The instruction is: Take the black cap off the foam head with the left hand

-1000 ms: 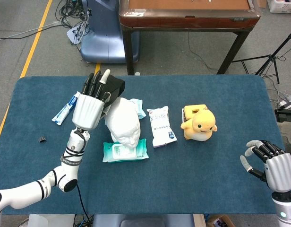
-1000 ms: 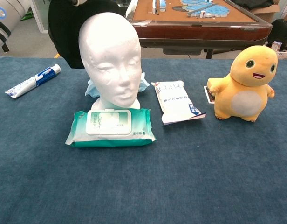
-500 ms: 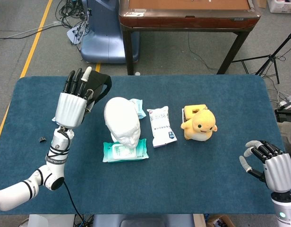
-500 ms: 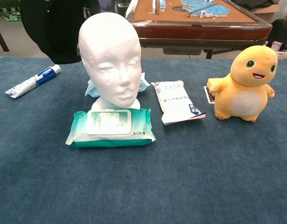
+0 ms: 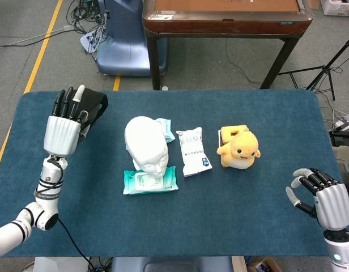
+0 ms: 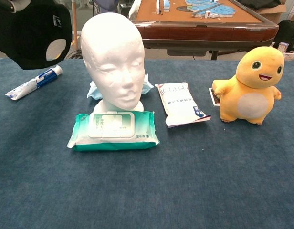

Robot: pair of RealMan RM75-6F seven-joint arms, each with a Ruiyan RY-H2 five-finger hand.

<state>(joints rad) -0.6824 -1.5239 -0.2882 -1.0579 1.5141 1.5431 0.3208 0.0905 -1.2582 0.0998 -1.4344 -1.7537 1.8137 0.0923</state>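
The white foam head (image 5: 147, 145) (image 6: 115, 59) stands bare in the middle-left of the blue table, face toward me. My left hand (image 5: 64, 126) is raised to the left of the head and holds the black cap (image 5: 92, 105) (image 6: 30, 31), which hangs in the air well clear of the head. In the chest view the cap shows at the top left, with the hand almost entirely cut off by the frame edge. My right hand (image 5: 323, 198) hovers at the table's near right corner with fingers apart and nothing in it.
A green wet-wipes pack (image 5: 149, 181) lies in front of the head, a blue cloth (image 6: 95, 90) behind it. A white packet (image 5: 192, 151), a yellow plush toy (image 5: 239, 148) and a toothpaste tube (image 6: 34, 82) lie on the table. A wooden table (image 5: 225, 17) stands beyond.
My left hand has carried the black cap leftward, away from the foam head, and the cap now hangs farther left. The right hand has stayed still.
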